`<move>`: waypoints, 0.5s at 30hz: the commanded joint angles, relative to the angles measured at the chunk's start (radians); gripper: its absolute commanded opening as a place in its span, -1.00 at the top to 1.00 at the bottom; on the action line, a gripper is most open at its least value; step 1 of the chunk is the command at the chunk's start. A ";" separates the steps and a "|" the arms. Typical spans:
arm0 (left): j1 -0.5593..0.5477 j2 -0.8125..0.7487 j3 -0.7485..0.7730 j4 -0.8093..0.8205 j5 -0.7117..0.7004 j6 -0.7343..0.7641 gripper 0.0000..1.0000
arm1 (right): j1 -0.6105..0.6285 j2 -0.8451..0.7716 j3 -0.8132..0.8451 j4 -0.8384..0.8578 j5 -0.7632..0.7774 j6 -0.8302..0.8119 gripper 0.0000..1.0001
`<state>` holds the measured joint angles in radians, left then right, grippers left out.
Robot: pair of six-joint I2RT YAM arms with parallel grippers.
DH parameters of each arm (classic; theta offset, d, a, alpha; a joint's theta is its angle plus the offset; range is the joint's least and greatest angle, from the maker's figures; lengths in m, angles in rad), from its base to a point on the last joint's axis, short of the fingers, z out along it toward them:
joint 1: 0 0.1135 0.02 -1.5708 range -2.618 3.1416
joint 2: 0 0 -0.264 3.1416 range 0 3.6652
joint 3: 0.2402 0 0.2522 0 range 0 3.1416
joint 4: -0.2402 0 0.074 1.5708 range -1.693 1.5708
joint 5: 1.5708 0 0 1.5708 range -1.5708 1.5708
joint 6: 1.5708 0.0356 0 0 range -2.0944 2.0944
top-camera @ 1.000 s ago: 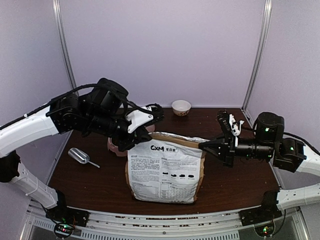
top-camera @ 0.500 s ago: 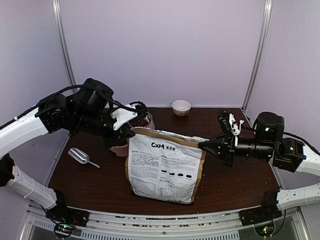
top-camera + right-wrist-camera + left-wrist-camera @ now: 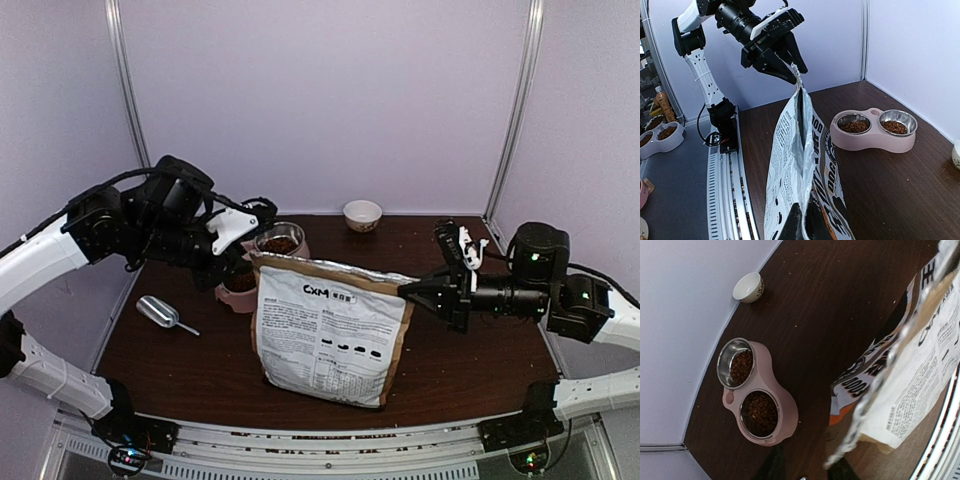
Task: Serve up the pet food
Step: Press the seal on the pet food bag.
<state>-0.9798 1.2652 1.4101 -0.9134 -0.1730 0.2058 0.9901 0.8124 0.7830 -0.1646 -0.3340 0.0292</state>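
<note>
Nearest, the bag (image 3: 330,335) stands upright on the table (image 3: 460,372), its top edge running left to right. The right claw (image 3: 408,291) pinches the right corner, and the left claw (image 3: 796,72) is spread around the left corner. Beyond, nearer the left arm, pet food (image 3: 760,412) fills both bowls of the feeder (image 3: 786,412).

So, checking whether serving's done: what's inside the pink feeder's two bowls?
Both bowls of the pink feeder hold brown kibble. Its depth is hidden; from above the bag covers part of the feeder.
</note>
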 commanded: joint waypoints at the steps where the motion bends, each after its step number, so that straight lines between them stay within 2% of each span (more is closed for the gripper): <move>1: 0.030 -0.059 -0.031 0.004 -0.031 -0.059 0.19 | -0.010 -0.004 0.067 -0.076 -0.017 -0.001 0.74; 4: 0.030 -0.099 -0.063 0.061 0.024 -0.095 -0.08 | -0.009 0.006 0.100 -0.118 -0.041 0.001 0.34; 8: 0.030 -0.166 -0.101 0.156 0.119 -0.185 -0.17 | -0.006 0.010 0.140 -0.175 -0.060 0.001 -0.05; 11: 0.030 -0.238 -0.152 0.250 0.175 -0.270 -0.23 | 0.004 0.015 0.176 -0.219 -0.057 -0.002 -0.29; 15: 0.032 -0.326 -0.229 0.371 0.203 -0.407 -0.39 | 0.064 0.073 0.263 -0.319 0.070 -0.038 -0.41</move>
<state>-0.9501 1.0100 1.2346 -0.7311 -0.0395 -0.0319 1.0050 0.8368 0.9527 -0.3710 -0.3672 0.0223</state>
